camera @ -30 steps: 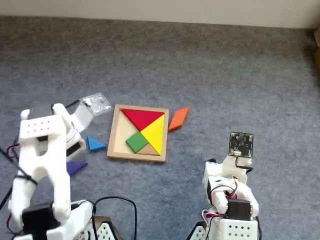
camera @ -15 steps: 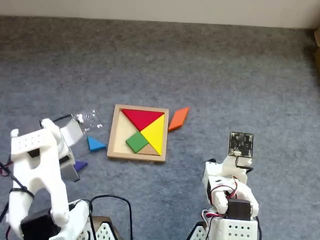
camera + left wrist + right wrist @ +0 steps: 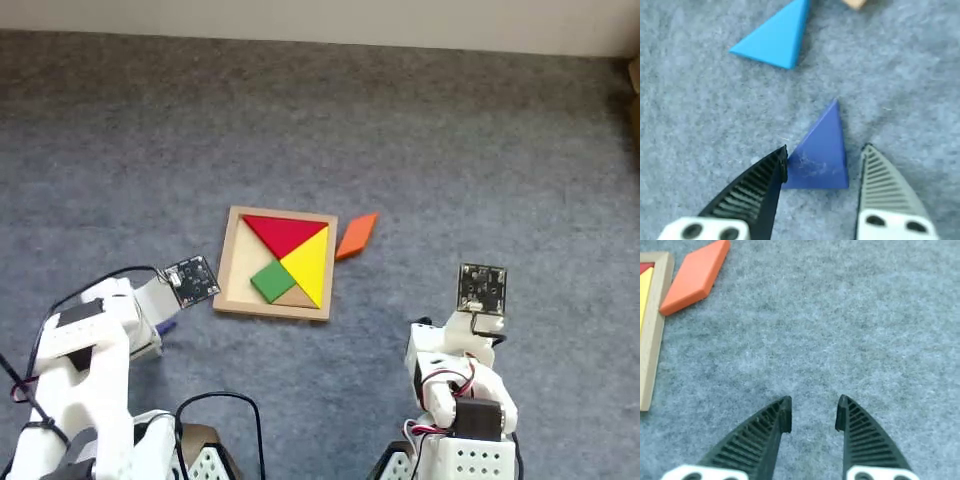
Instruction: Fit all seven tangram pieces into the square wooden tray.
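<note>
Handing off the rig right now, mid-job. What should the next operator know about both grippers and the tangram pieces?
Left gripper: open, low over the grey mat, fingers flanking the dark blue triangle, not closed on it.
Right gripper: open over bare mat, holding nothing.
Done: red triangle, yellow triangle, green square and tan triangle sit in the tray.
Left: dark blue triangle, light blue triangle and orange parallelogram, all on the mat outside the tray.
</note>
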`<state>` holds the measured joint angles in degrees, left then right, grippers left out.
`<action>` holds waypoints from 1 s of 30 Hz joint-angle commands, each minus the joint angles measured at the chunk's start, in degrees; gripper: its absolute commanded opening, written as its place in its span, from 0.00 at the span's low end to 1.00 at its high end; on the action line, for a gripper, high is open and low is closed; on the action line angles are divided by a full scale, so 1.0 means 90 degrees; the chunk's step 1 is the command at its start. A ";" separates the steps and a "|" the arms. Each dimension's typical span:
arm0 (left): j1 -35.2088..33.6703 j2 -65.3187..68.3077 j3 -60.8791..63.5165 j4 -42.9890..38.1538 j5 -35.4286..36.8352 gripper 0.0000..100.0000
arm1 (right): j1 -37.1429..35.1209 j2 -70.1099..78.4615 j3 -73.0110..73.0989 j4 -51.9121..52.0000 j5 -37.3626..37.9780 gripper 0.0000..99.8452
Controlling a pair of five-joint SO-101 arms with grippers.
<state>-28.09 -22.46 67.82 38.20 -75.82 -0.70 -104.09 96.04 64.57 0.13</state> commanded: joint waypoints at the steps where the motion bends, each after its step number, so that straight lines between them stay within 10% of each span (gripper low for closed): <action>1: -0.0034 -0.0093 -0.0034 -0.0518 -0.1377 0.16 | 0.0103 -0.0015 0.0913 -0.0073 0.0078 0.16; 12: -0.0034 -0.0151 -0.0161 -0.0234 -0.0371 0.05 | 0.0103 -0.0015 0.0913 -0.0073 0.0078 0.16; 30: 0.1294 -0.0151 -0.3297 0.4894 0.1768 0.00 | 0.0103 -0.0015 0.0913 -0.0073 0.0078 0.16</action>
<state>-22.02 -22.90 43.03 78.02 -65.36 -0.44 -104.09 96.04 64.57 0.13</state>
